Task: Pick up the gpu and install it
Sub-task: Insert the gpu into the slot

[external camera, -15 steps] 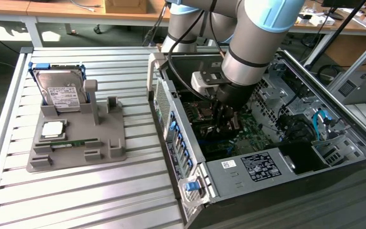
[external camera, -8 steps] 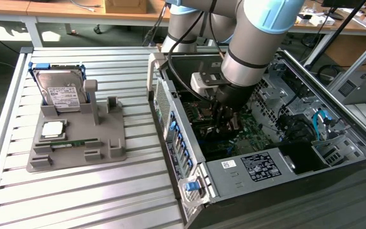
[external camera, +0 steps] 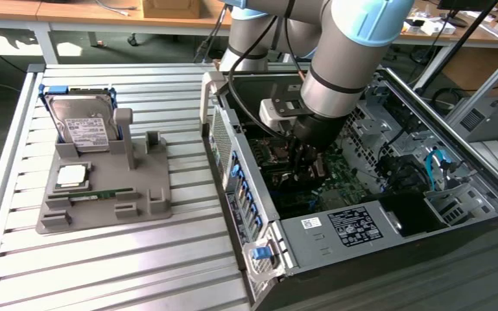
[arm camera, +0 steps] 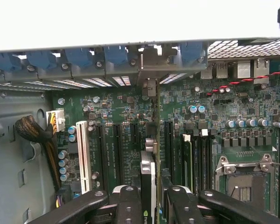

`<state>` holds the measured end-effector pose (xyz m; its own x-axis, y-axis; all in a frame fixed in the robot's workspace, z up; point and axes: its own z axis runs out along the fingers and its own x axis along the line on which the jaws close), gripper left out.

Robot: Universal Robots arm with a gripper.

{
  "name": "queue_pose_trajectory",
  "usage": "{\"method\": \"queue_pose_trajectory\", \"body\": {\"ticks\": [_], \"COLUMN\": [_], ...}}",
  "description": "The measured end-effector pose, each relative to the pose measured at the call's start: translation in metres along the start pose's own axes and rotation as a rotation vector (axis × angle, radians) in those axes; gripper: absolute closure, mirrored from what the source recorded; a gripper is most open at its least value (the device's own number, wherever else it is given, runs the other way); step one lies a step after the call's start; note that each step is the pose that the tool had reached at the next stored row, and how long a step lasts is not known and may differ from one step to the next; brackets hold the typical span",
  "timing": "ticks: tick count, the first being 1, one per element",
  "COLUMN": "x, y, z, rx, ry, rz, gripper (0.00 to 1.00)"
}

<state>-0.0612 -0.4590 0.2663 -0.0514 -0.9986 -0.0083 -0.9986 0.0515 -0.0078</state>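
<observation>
Exterior view, centre: black gripper (external camera: 308, 159) lowered inside open grey computer case (external camera: 336, 227).
Wrist view, lower centre: fingers (arm camera: 130, 205) clamped on thin dark-edged gpu (arm camera: 149, 186), edge-on above green motherboard (arm camera: 130, 130).
Risk: misaligned with slot, the card could jam.

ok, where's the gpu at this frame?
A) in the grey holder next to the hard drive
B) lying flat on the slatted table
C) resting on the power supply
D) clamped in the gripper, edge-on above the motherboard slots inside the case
D: in the wrist view the gripper is shut on the gpu, held edge-on over the motherboard inside the case.
</observation>
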Motion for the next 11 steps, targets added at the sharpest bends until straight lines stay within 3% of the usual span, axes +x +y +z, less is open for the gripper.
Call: {"method": "queue_pose_trajectory", "body": {"ticks": [11], "x": [-0.0002], "y": [0.0000], "z": [0.0001], "rx": [-0.0001], "ry": [-0.0002], "rz": [-0.016], "gripper": [0.73]}}
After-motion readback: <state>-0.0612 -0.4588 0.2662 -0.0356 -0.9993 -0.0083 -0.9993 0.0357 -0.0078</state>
